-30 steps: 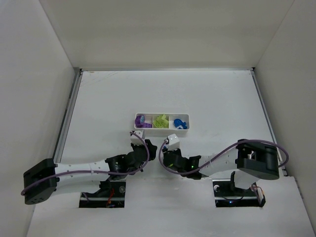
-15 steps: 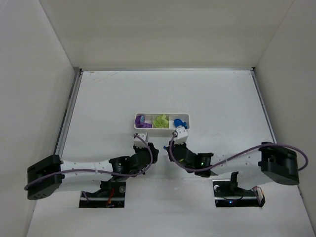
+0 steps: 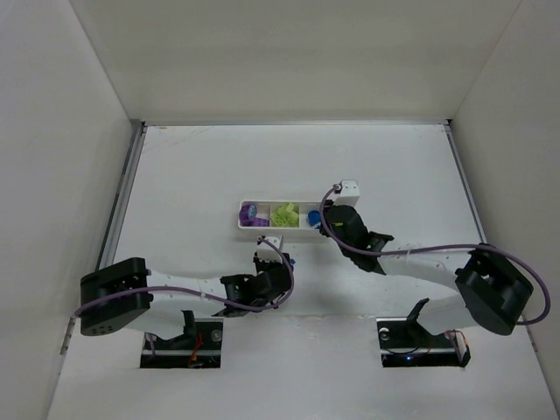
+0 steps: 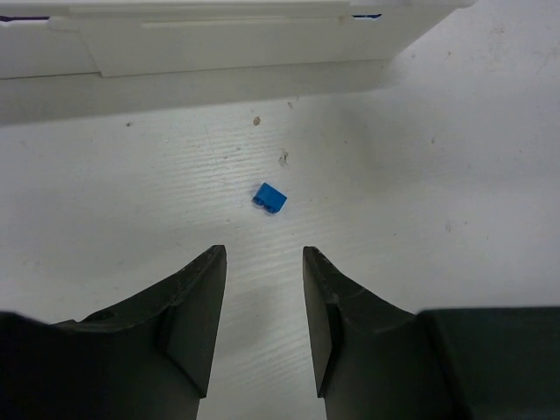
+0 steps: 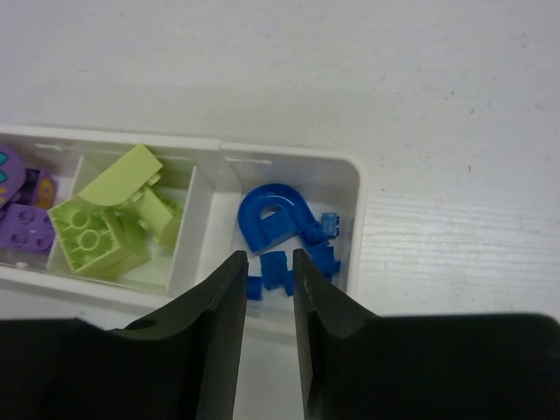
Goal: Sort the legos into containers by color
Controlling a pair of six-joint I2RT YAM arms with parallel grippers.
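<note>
Surroundings: white table (image 3: pixel 394 175), boxed in by plain white walls (image 3: pixel 52 131) at 9, 12 and 3 o'clock. A purple cable (image 3: pixel 420 249) ran along the right arm.

The long white tray (image 5: pixel 289 157) sat near table centre, its long side running 9 to 3 o'clock.

Obstructions, top view: the right arm's wrist covered the 3 o'clock end of the tray, so the blue compartment was mostly hidden there. In the left wrist view the tray's near wall (image 4: pixel 219 44) stood across the top at 12 o'clock, beyond the loose brick. Only bare table lay between that brick and the fingers.

Left gripper (image 4: pixel 262 255): low over the table at 6 o'clock of the tray. Fingers were apart with nothing between them.

Right gripper (image 5: pixel 269 258): over the tray's 3 o'clock compartment. Fingers were a narrow slit apart. A small blue brick (image 5: pixel 278 269) showed in the slit. I could not tell whether it was pinched or lying in the compartment below.

Legos:
- One loose blue brick (image 4: pixel 269 199) lay on the table, tiny and glossy. It was at 12 o'clock of the left gripper's gap, near but not touching, and at 6 o'clock of the tray.
- The 9 o'clock compartment held purple pieces (image 5: pixel 22 223), cut off by the frame edge.
- The middle compartment held lime pieces (image 5: pixel 96 232), one studded block and one sloped piece.
- The 3 o'clock compartment held a blue arch (image 5: pixel 273 214) with small blue bricks at its 5 o'clock.
- A thin white divider (image 5: pixel 206 227) separated lime from blue.
</note>
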